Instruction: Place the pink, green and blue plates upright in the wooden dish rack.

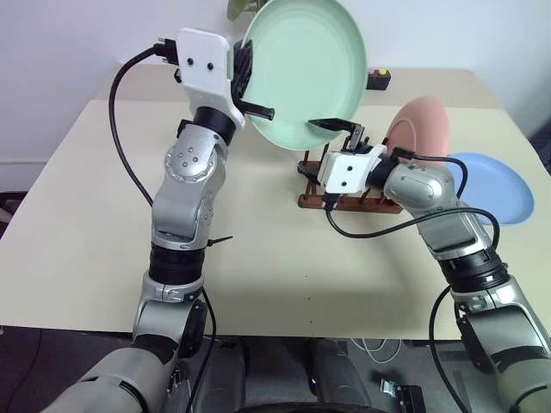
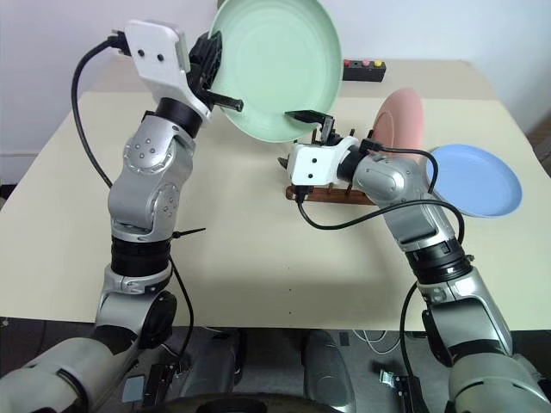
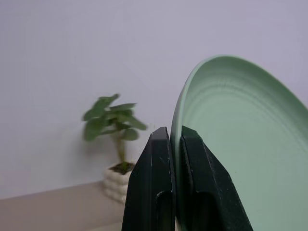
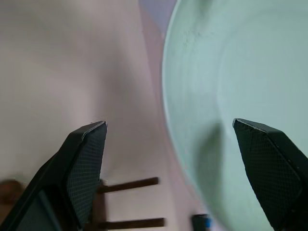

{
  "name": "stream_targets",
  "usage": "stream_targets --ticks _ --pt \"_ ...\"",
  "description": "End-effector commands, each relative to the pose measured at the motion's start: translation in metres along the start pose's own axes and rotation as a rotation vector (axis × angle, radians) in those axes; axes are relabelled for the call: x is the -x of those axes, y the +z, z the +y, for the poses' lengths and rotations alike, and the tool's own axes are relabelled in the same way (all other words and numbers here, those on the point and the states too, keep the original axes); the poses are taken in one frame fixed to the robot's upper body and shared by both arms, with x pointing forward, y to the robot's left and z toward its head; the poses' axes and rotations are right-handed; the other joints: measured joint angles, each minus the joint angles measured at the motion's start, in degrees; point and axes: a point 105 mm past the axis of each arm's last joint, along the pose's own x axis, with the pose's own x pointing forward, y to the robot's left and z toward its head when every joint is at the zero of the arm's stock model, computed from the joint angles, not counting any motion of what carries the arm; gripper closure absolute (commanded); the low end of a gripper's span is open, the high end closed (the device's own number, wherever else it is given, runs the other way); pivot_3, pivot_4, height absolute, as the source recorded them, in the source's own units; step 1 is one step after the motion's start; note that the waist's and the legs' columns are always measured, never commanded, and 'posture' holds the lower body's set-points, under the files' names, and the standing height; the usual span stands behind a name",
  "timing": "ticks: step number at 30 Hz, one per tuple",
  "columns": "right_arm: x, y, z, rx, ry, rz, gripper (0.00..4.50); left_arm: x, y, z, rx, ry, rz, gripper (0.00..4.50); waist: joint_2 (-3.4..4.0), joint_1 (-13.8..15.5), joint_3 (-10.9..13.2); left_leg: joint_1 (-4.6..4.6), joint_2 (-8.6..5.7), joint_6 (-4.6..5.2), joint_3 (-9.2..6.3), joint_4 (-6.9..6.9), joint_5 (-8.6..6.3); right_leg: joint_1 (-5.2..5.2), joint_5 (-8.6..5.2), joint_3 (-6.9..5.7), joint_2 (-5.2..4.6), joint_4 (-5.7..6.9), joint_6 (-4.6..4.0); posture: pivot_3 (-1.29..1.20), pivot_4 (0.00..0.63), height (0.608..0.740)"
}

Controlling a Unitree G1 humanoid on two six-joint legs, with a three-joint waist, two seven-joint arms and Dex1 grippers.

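Green plate [image 1: 303,69] hangs tilted above the table, its left rim pinched in the left gripper [image 1: 245,82]. Right gripper [image 1: 337,129], jaws wide, straddles its lower rim from the right; the wooden dish rack [image 1: 314,200] lies just below, with the pink plate [image 1: 422,125] upright in it.

1. The raised mint green round plate [image 1: 303,73] hangs above the small dark wooden dish rack [image 1: 320,200], blocking approach from above at the rack's left end.
2. The upright salmon pink plate [image 1: 422,126] fills the rack's right end.
3. The right gripper [image 1: 342,138] stands just before the rack's pegs.
4. The flat light blue plate [image 1: 492,187] bars the table [image 1: 77,198] right of the rack.
5. The table's left half and near edge lie open.
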Motion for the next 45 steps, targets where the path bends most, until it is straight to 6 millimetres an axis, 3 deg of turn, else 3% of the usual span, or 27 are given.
stream_targets --ticks 1,4,11,15,19,22,25,29,33,35,38,41,45 --pt "-0.002 0.004 -0.010 0.074 -0.041 -0.016 0.24 0.001 0.019 -0.010 0.021 -0.041 -0.062 4.45 0.00 0.0 0.0 0.00 0.00 0.00 0.00 -0.01 0.00 0.00 0.00 0.00 0.00 0.00 0.00 0.00 0.150 0.730" --pt "-0.001 0.004 -0.008 0.052 -0.024 -0.034 1.03 0.003 0.018 -0.011 0.028 -0.046 -0.055 4.50 0.00 -0.1 0.0 0.00 0.00 0.00 0.00 0.00 0.00 0.00 0.00 0.01 0.00 0.00 0.00 0.00 0.150 0.730" --pt "-0.001 0.007 -0.009 0.045 -0.028 -0.055 4.43 0.002 0.015 -0.008 0.042 -0.030 -0.041 4.50 0.00 -0.1 0.0 0.00 0.00 0.00 0.00 0.00 0.00 0.00 0.00 0.01 0.00 0.00 0.00 0.00 0.150 0.730" --pt "0.000 0.006 -0.005 0.045 -0.020 -0.055 4.48 0.002 0.016 -0.010 0.087 -0.046 -0.047 4.50 0.00 0.0 0.0 0.00 0.00 0.00 0.00 0.01 0.00 0.00 0.00 0.01 0.00 0.00 0.00 0.00 0.150 0.730" --pt "0.001 0.005 -0.008 0.058 -0.041 -0.047 4.50 0.003 0.023 -0.003 0.163 -0.017 -0.092 3.11 -0.01 0.1 0.0 0.00 0.00 0.00 0.00 0.03 0.00 0.03 0.00 0.01 -0.01 0.00 0.00 0.00 0.150 0.730" --pt "0.003 0.003 -0.012 0.043 -0.065 -0.045 4.50 0.005 0.035 0.017 0.227 0.074 -0.169 1.41 0.00 0.0 0.0 0.00 0.00 0.00 0.00 0.02 0.00 0.03 0.00 0.00 -0.01 -0.01 0.00 0.00 0.150 0.730" --pt "0.006 0.002 -0.016 0.022 -0.089 -0.049 4.50 0.008 0.039 0.045 0.221 0.191 -0.204 0.03 0.00 -0.3 0.0 0.02 0.01 0.00 -0.01 0.00 0.00 0.01 0.00 0.01 0.01 0.01 -0.01 0.00 0.150 0.730" --pt "0.019 0.006 -0.044 -0.191 -0.226 -0.119 4.50 0.015 0.030 0.072 0.103 0.236 -0.163 0.03 0.00 -0.1 0.0 0.02 0.00 0.00 -0.01 0.00 0.00 0.02 0.00 0.01 0.01 0.01 0.00 0.00 0.150 0.730" --pt "0.041 0.012 -0.068 -0.539 -0.315 -0.251 4.50 0.028 -0.001 0.090 0.055 0.193 -0.021 0.03 0.00 0.0 0.0 0.01 0.00 0.01 -0.03 0.02 0.00 0.08 0.01 0.00 -0.01 0.00 0.00 0.00 0.150 0.730" --pt "0.051 0.015 -0.071 -0.731 -0.292 -0.322 4.50 0.037 -0.021 0.078 0.018 0.072 0.061 0.03 0.01 0.0 0.0 0.02 0.00 0.01 -0.05 0.02 0.00 0.09 0.01 0.00 -0.01 0.03 0.00 0.00 0.150 0.730" --pt "0.067 0.014 -0.073 -0.985 -0.257 -0.394 4.50 0.060 -0.049 0.043 -0.015 -0.183 0.167 0.03 0.01 0.1 0.0 0.02 0.00 0.02 -0.05 0.02 -0.01 0.10 0.01 -0.01 -0.01 0.04 -0.01 0.00 0.150 0.730" --pt "0.079 0.011 -0.069 -1.114 -0.205 -0.410 4.50 0.085 -0.068 0.013 0.026 -0.391 0.238 0.03 0.03 0.0 0.0 0.02 0.01 0.03 -0.05 0.00 -0.01 0.09 0.00 -0.01 -0.01 0.03 -0.02 0.00 0.150 0.730" --pt "0.094 0.005 -0.061 -1.270 -0.155 -0.414 4.50 0.135 -0.102 -0.032 0.032 -0.707 0.421 0.03 0.11 -0.1 0.0 0.03 0.03 0.03 -0.02 -0.02 -0.02 0.06 -0.07 0.01 0.01 0.04 -0.15 0.00 0.150 0.730"
